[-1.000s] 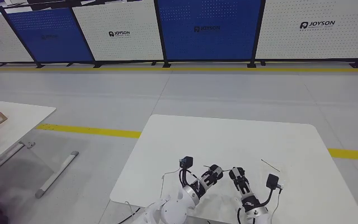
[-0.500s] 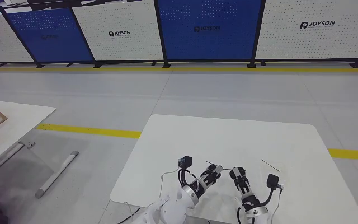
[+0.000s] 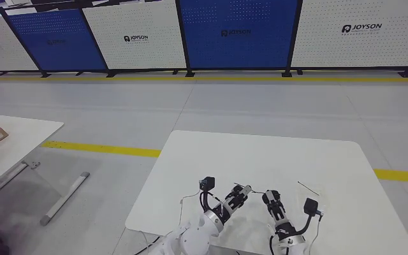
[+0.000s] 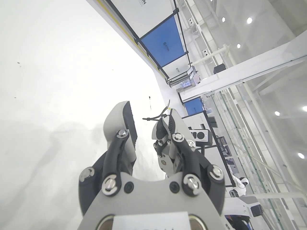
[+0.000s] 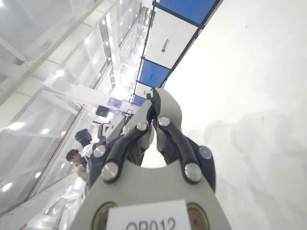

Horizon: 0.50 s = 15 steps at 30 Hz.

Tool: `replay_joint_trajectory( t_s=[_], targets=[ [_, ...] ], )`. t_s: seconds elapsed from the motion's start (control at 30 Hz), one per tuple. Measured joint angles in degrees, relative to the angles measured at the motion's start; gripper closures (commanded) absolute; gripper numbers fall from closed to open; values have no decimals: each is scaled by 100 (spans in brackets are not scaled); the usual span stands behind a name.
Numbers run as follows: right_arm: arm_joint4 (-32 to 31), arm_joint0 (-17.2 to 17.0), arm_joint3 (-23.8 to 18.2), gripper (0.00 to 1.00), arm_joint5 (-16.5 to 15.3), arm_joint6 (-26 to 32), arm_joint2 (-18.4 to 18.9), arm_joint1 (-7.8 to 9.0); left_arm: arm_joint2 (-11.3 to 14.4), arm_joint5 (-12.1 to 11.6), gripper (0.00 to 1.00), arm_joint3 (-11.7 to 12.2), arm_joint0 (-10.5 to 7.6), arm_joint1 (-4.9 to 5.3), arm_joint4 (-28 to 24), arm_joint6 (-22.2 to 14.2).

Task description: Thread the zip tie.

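Note:
A thin black zip tie [image 4: 156,117] hangs above the white table [image 3: 255,153] near its front edge. My right gripper [image 5: 152,96] is shut on one end of it, and a small black piece pokes out past the fingertips. In the top view the zip tie [image 3: 242,187] runs sideways in front of my left gripper [image 3: 241,193], with my right gripper [image 3: 268,194] close beside. My left gripper [image 4: 150,119] stands open; the tie's loose strands lie near one of its pads, and I cannot tell if they touch.
A second black zip tie [image 3: 308,187] lies flat on the table to the right of both arms. The table's front edge is just behind the grippers. Blue and white panels [image 3: 236,32] stand far across the floor.
My left arm has drawn back a little to the left. The zip tie now shows beyond its fingertips. The right arm has stayed put.

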Motion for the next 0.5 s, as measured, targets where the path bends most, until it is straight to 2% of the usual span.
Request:
replay_joint_trajectory(
  t_s=[0.07,0.1,0.13,0.17,0.5],
  targets=[
    [-30,-3,-9,100,10,1,-5,-3,-5,-5,77,-6,8,0,0,-3],
    [-42,-4,-13,100,15,1,-6,-4,-7,-6,82,-7,9,0,0,-7],
    [-54,-5,-16,100,19,1,-8,-5,-7,-7,95,-8,9,0,5,-16],
    [-67,-8,-21,100,22,0,-10,-7,-2,-5,100,-8,6,0,29,-34],
    [-131,-26,-32,100,18,-32,-5,-21,-3,-34,100,-7,-2,-2,39,-91]
  ],
)
